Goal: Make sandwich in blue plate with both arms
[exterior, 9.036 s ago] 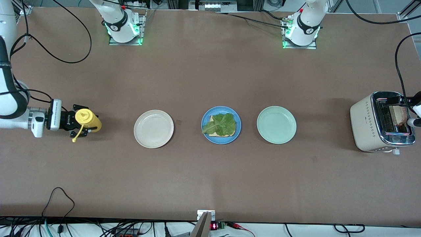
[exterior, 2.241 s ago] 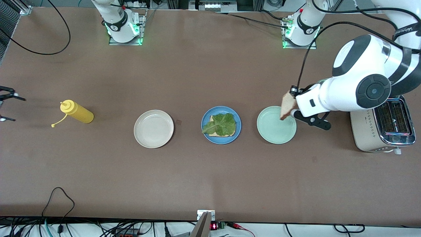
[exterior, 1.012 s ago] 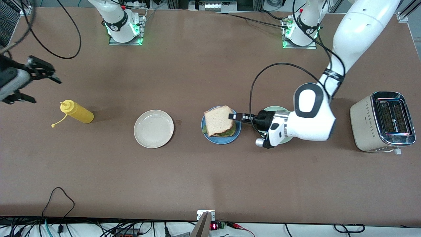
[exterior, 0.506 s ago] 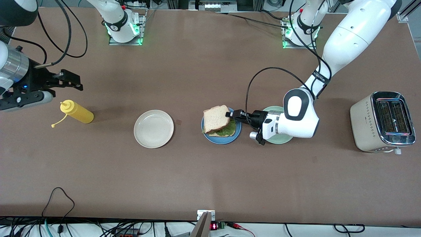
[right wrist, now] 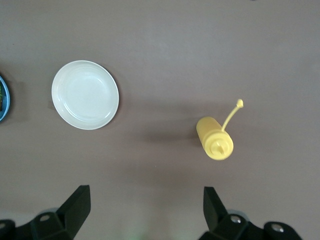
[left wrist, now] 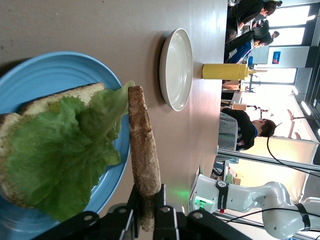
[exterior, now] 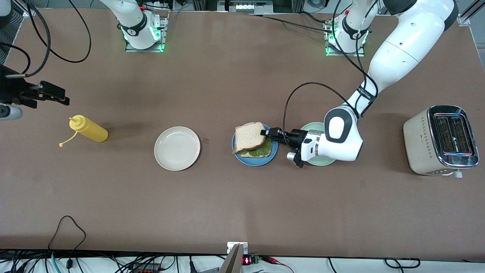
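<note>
The blue plate (exterior: 254, 160) sits mid-table between two other plates. On it lie a toasted bread slice (left wrist: 55, 100) and a ruffled green lettuce leaf (left wrist: 60, 150). A second bread slice (exterior: 249, 135) hangs tilted just over the lettuce, and my left gripper (exterior: 266, 132) is shut on its edge. In the left wrist view that slice (left wrist: 142, 145) shows edge-on, pinched between the fingers of the left gripper (left wrist: 147, 212). My right gripper (exterior: 60, 96) hovers open and holds nothing at the right arm's end of the table, over bare table beside the yellow bottle (exterior: 89, 129).
A cream-white plate (exterior: 177, 148) lies toward the right arm's end from the blue plate. A mint-green plate (exterior: 314, 127) sits under the left wrist. A toaster (exterior: 439, 140) stands at the left arm's end. In the right wrist view the cream-white plate (right wrist: 85, 95) and yellow bottle (right wrist: 215, 140) lie below.
The left gripper has brought the top slice lower and closer onto the lettuce. The right gripper swung toward the table's middle, then back toward its own end.
</note>
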